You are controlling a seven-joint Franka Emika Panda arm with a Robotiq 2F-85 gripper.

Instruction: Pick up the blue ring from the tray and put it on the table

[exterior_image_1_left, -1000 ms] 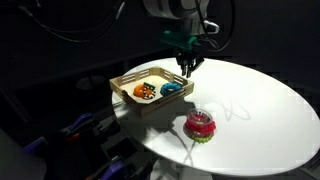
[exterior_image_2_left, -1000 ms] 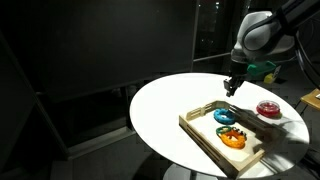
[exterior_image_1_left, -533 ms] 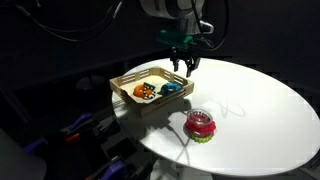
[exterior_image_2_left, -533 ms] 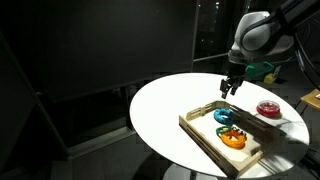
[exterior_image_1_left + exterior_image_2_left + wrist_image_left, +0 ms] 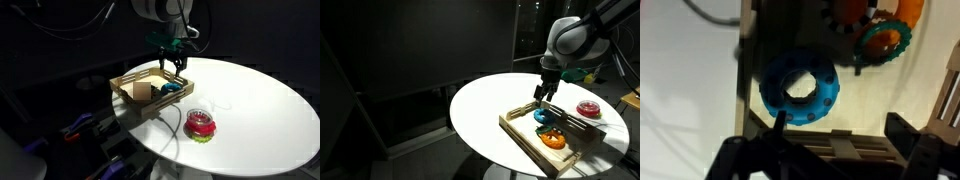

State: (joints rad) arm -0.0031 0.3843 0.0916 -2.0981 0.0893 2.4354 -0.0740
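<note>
Wrist view: blue ring (image 5: 826,97) below pincer (image 5: 838,128)

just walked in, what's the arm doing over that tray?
The Panda arm's gripper hovers open just above the blue ring, which lies flat in the tray next to an orange ring. Nothing is held. The wrist view shows the blue ring below the spread fingers. A red-pink ring on a green base stands outside the tray on the white table.
</note>
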